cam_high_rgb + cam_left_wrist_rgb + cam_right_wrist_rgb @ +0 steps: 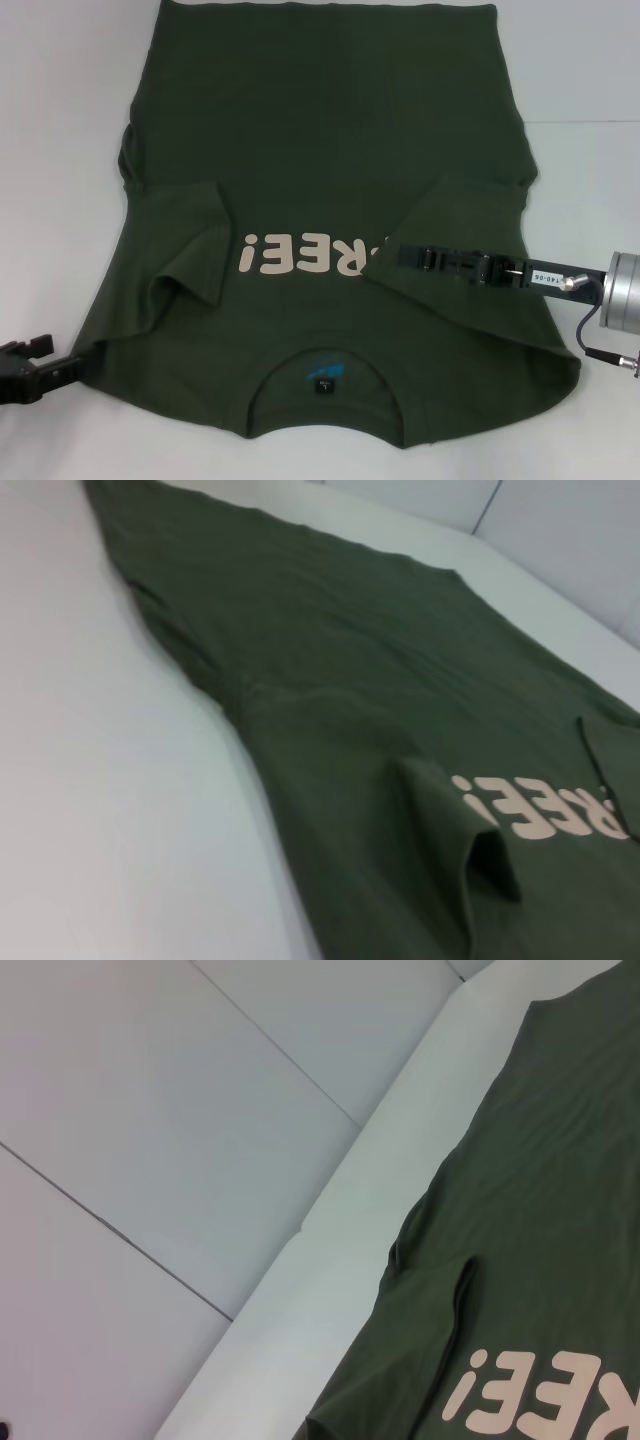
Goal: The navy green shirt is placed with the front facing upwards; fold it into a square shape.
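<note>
The navy green shirt (320, 130) lies flat across the desk (60, 150), sleeves folded inward. It is soft, limp cotton; grip the hems. Right gripper (385, 254) jaws pinch the sleeve; left gripper (25, 360) jaws: cannot tell.

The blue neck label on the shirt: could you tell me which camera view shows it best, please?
The head view: the blue label sits inside the collar of the navy green shirt, nearest the robot. Both wrist views show only fabric and lettering, no label.

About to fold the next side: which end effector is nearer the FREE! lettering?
Right. The right end effector sits at the lettering over the shirt; the left end effector is off the shirt by its near left corner.
</note>
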`<act>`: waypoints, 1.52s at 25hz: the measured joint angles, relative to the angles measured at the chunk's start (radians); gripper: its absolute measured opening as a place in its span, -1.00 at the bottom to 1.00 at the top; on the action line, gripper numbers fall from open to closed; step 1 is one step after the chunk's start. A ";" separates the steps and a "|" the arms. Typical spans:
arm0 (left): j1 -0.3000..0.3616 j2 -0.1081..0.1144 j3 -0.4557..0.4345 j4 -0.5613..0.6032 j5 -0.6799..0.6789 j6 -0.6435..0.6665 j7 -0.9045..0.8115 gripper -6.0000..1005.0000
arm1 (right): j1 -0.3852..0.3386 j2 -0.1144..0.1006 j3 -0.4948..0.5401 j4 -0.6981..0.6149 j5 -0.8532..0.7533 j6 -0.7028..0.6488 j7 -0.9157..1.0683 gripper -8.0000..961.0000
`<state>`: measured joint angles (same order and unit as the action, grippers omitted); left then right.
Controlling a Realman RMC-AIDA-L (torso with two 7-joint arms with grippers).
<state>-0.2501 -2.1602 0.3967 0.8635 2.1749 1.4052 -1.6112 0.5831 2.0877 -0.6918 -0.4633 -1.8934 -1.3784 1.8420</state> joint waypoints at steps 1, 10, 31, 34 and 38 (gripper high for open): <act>0.000 0.000 0.000 -0.002 0.010 -0.013 -0.006 0.66 | 0.000 0.000 0.000 0.000 0.001 0.000 0.000 0.93; -0.003 0.000 0.007 -0.008 0.026 -0.017 -0.007 0.66 | 0.000 -0.002 0.000 0.000 0.005 0.000 0.003 0.93; -0.027 -0.002 0.047 -0.014 0.054 0.026 -0.010 0.65 | -0.002 -0.002 0.000 0.000 0.007 -0.002 0.003 0.93; -0.039 -0.002 0.052 -0.029 0.054 0.033 -0.010 0.65 | -0.002 -0.002 0.000 0.000 0.007 -0.002 0.003 0.93; -0.051 -0.003 0.052 -0.039 0.054 0.031 -0.009 0.65 | -0.002 -0.002 0.000 0.000 0.007 -0.002 0.003 0.93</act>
<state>-0.3012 -2.1630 0.4483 0.8247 2.2290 1.4365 -1.6202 0.5813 2.0861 -0.6918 -0.4633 -1.8867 -1.3806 1.8454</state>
